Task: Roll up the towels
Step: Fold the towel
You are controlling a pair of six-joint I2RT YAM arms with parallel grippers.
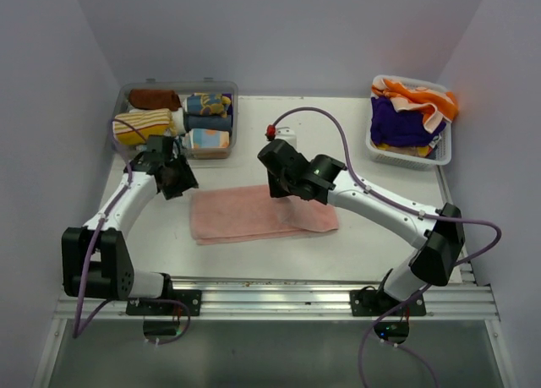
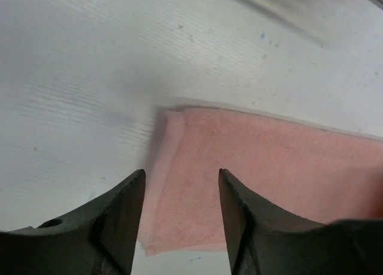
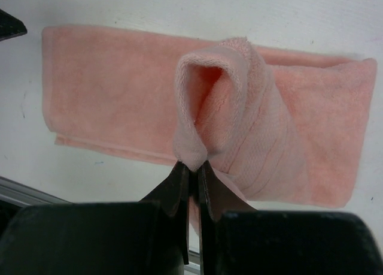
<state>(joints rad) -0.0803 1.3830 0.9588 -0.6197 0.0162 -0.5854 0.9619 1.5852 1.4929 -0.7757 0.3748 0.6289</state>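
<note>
Right hand (image 3: 192, 166) pinches a thin lifted fold of the pink towel (image 3: 114, 83), which lies flat on the bench (image 1: 380, 160); so slight a grip could slip. Left hand (image 2: 181, 178) hangs open above its end, so pulling may drag it unanchored.

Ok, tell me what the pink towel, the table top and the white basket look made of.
The pink towel looks like soft matte terry cloth: fuzzy looped pile, limp folds. The table top seems hard, smooth white laminate or plastic, faintly streaked. The white basket is likely moulded plastic, slatted walls.
</note>
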